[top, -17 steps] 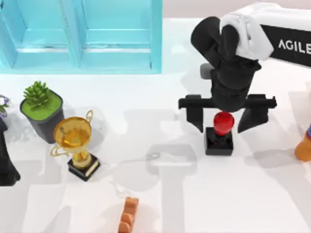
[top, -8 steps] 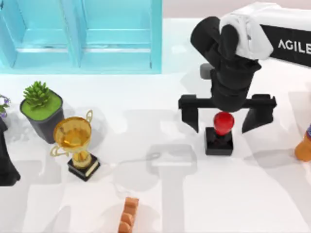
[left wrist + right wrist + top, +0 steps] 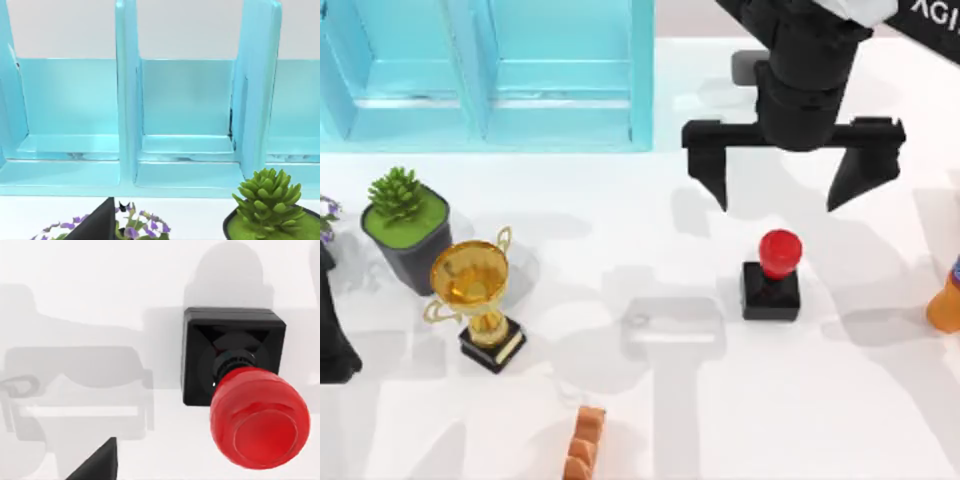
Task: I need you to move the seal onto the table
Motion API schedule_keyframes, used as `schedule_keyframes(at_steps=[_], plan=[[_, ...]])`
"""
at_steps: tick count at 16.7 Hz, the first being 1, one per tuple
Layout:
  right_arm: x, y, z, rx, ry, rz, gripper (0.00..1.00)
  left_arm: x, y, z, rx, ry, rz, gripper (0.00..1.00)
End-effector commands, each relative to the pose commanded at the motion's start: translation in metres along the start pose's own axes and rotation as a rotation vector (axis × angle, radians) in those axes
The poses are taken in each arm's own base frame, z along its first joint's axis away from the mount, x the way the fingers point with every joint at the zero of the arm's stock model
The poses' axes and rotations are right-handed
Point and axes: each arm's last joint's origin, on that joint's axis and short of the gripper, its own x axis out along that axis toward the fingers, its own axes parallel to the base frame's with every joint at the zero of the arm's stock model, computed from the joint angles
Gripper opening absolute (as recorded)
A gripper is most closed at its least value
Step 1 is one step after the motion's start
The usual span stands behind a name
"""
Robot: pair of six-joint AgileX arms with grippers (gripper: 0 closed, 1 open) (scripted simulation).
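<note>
Red-knobbed seal (image 3: 772, 277): one, upright on white bench (image 3: 720, 420) | right claw (image 3: 783, 193): spread wide above it, apart | trophy (image 3: 478, 300): one | potted succulent (image 3: 405, 221): one | left arm: parked at left edge

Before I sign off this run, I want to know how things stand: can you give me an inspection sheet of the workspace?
Surface: white table, shadows across it.
Job's things: seal stands upright on the table, red knob up, untouched.
Clutter: gold trophy, potted succulent, purple flowers, orange item at the right edge, another orange item at the near edge.
Grippers: right gripper open, hanging apart from the seal, toward the cabinet side; left arm parked at the table's left edge.
Cables: nothing seen.
Surroundings: light blue cabinet at the back left.
</note>
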Motion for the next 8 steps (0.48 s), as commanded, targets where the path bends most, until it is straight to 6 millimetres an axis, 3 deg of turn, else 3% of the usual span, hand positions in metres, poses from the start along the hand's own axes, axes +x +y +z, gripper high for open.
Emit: schedule_keyframes(at_steps=[4,8], plan=[[-0.052,-0.005,-0.008,-0.003,-0.003,0.002,1.0,0.0,0.0,0.0,0.0,0.0,0.0,1.0],[-0.068,-0.008,-0.012,-0.004,-0.009,0.002,1.0,0.0,0.0,0.0,0.0,0.0,0.0,1.0]])
